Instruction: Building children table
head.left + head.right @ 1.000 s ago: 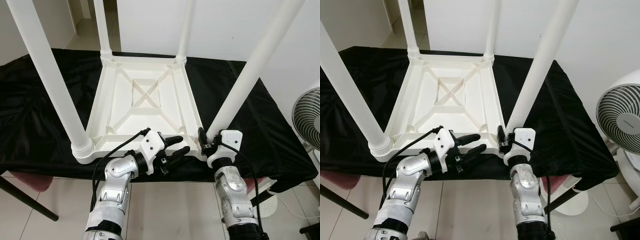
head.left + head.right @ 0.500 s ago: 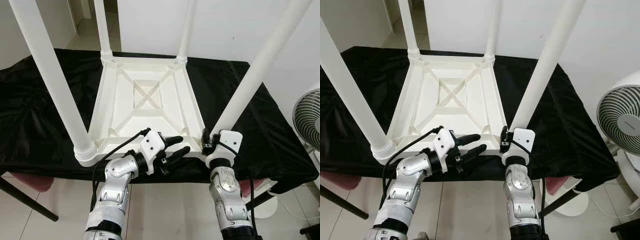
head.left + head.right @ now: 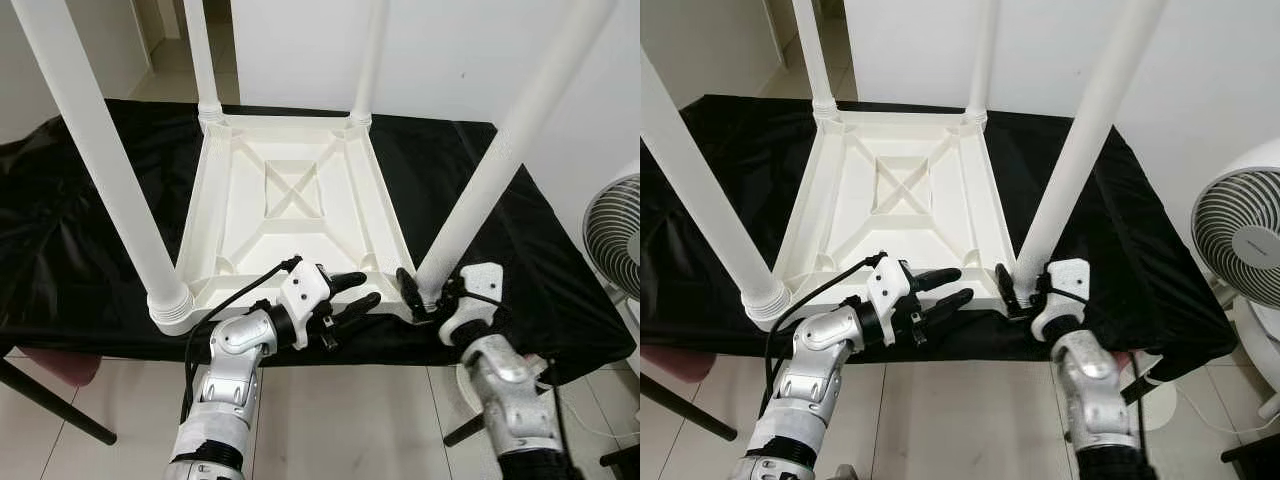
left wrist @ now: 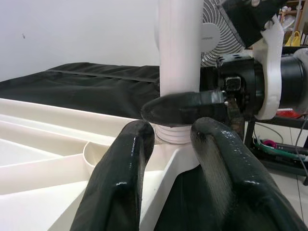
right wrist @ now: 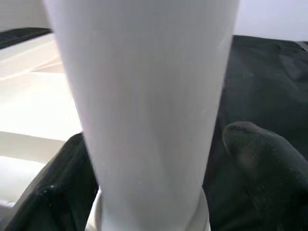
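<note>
Patience suits this step: right gripper (image 3: 428,292), jaws seemingly clasping the near-right white plastic table leg (image 3: 500,165) at its base, should twist squarely, while the left gripper (image 3: 352,296), jaws parted and empty, hovers by the near edge of the upturned white tabletop (image 3: 290,200) on the black-draped desk (image 3: 80,230).

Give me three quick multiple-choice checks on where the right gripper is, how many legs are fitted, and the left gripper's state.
1. Where is the right gripper?
A. at the base of the near right leg
B. on the fan
C. at a far leg

2. How many legs stand on the upturned white table?
A. two
B. three
C. four

3. What state is the left gripper in?
A. shut on a leg
B. open, holding nothing
C. shut on the cloth

Key: 1 A, its fingers straddle that leg's base; 2 C, one leg rises from each corner; 3 B, its fingers are parted with nothing between.
</note>
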Controlling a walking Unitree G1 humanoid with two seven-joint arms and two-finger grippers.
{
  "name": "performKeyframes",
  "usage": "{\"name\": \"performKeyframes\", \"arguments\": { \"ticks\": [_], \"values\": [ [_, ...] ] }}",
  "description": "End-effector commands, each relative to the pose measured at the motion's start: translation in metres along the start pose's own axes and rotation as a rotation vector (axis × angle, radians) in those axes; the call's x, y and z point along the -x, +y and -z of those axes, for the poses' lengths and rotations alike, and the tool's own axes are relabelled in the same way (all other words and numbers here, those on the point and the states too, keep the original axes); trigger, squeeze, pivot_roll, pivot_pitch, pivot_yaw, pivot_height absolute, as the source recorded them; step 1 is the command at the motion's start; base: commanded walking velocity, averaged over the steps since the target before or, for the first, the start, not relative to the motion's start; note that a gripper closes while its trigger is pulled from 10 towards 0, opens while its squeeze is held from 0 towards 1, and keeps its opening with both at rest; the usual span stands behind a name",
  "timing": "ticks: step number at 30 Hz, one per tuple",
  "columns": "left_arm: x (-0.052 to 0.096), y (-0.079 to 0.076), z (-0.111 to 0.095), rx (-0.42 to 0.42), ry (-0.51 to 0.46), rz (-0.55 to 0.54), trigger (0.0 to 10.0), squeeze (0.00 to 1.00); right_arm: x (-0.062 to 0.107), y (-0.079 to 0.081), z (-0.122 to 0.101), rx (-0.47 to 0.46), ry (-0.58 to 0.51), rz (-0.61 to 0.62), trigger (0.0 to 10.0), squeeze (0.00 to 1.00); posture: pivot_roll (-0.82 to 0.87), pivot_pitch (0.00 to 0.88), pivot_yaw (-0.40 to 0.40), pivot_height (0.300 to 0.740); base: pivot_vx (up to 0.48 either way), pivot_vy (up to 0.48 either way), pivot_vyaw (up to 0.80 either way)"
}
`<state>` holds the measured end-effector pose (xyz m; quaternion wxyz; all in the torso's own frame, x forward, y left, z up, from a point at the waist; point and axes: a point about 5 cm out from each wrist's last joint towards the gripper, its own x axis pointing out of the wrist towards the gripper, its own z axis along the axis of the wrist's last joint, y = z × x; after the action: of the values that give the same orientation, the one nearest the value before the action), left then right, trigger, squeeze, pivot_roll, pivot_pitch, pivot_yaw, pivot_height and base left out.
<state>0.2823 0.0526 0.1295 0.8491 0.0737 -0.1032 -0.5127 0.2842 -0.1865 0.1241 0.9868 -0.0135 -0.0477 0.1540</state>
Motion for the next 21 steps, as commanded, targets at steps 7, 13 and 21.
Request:
{"name": "performKeyframes", "arguments": {
  "ticks": [7, 13, 21],
  "values": [
    [0.005, -0.012, 0.017, 0.074, 0.043, -0.195, 10.0, 0.00, -0.010, -0.003, -0.006, 0.051, 0.005, -0.241, 10.0, 0.00, 0.04, 0.000, -0.017, 0.740, 0.000, 0.000, 0.00],
    [0.005, -0.012, 0.015, 0.070, 0.041, -0.200, 10.0, 0.00, -0.013, -0.009, -0.001, 0.075, 0.050, -0.281, 0.0, 0.00, 0.05, 0.000, -0.018, 0.740, 0.000, 0.000, 0.00],
    [0.004, -0.013, 0.015, 0.073, 0.037, -0.207, 10.0, 0.00, -0.008, -0.013, 0.010, 0.051, 0.122, -0.323, 0.0, 0.00, 0.05, 0.007, -0.017, 0.740, 0.000, 0.000, 0.00]
  ]
}}
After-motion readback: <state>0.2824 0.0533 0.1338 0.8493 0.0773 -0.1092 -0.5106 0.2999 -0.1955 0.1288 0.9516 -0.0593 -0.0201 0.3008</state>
